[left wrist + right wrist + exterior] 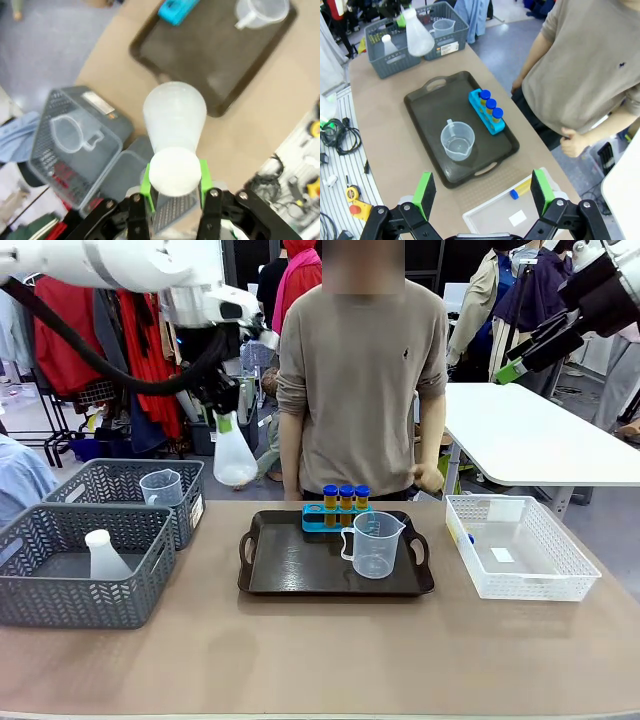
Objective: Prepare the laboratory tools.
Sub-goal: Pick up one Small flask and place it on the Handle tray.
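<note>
My left gripper (226, 412) is shut on the neck of a translucent white conical flask (234, 456), held in the air to the right of the far grey basket (120, 480). In the left wrist view the green pads (146, 181) clamp the flask (175, 120) just under its cap. On the dark tray (290, 565) stand a clear measuring beaker (375, 543) and three blue-capped amber tubes (345, 498) in a blue rack. One more tube (520, 190) lies in the white basket (530, 575). My right gripper (483, 192) hangs open high above the table's right side.
A second flask (105, 555) stands in the near grey basket (60, 590), and another beaker (160, 487) in the far one. A person stands at the far edge behind the tray, one hand (432, 477) near the table. A white table (540, 440) stands behind on the right.
</note>
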Available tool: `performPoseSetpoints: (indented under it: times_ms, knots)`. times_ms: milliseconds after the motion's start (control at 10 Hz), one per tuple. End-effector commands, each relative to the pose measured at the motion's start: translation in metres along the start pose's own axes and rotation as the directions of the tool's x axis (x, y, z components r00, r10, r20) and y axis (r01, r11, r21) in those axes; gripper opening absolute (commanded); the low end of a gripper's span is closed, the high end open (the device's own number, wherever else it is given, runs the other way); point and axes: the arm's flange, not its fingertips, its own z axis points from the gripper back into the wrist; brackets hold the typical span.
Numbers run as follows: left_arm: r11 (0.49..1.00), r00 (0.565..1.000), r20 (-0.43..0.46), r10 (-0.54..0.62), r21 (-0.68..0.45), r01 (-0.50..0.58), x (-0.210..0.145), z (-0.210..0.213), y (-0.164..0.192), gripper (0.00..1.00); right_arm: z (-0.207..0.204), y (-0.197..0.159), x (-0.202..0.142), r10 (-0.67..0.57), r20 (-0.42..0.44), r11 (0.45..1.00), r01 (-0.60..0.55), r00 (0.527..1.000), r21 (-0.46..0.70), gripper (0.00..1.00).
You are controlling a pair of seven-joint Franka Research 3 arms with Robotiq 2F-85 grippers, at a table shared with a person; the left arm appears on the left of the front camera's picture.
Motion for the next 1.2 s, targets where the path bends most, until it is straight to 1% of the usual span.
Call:
performPoseSetpoints:
  times_ms: [0, 200, 400, 500, 700, 800, 900, 1100]
  knots:
    - [0.991, 0.991, -0.042, -0.127, -0.039, 0.125, 0.033, -0.026, -0.013, 0.00, 0.001, 0.000, 0.001, 0.012, 0.011, 1.000, -0.013, 1.000, 0.006, 1.00]
    - [0.978, 0.976, -0.087, -0.202, -0.064, 0.197, 0.058, -0.069, -0.029, 0.00, 0.001, 0.000, 0.001, 0.012, 0.011, 1.000, -0.013, 1.000, 0.006, 1.00]
    - [0.963, 0.961, -0.116, -0.251, -0.134, 0.235, 0.076, -0.114, -0.046, 0.00, 0.001, 0.000, 0.001, 0.012, 0.011, 1.000, -0.013, 1.000, 0.006, 1.00]
    - [0.965, 0.961, -0.118, -0.252, -0.105, 0.240, 0.080, -0.127, -0.047, 0.00, 0.001, 0.000, 0.001, 0.012, 0.011, 1.000, -0.013, 1.000, 0.006, 1.00]
    - [0.962, 0.960, -0.095, -0.263, -0.107, 0.253, 0.083, -0.142, -0.050, 0.00, 0.001, 0.000, 0.001, 0.012, 0.011, 1.000, -0.013, 1.000, 0.006, 1.00]
    - [0.951, 0.952, -0.073, -0.296, -0.119, 0.286, 0.086, -0.151, -0.054, 0.00, 0.001, 0.000, 0.001, 0.012, 0.011, 1.000, -0.013, 1.000, 0.006, 1.00]
    - [0.949, 0.954, -0.063, -0.293, -0.143, 0.282, 0.090, -0.156, -0.053, 0.00, 0.001, 0.000, 0.001, 0.012, 0.011, 1.000, -0.013, 1.000, 0.006, 1.00]
    - [0.943, 0.952, -0.044, -0.304, -0.154, 0.294, 0.093, -0.162, -0.052, 0.00, 0.001, 0.000, 0.001, 0.012, 0.011, 1.000, -0.013, 1.000, 0.006, 1.00]
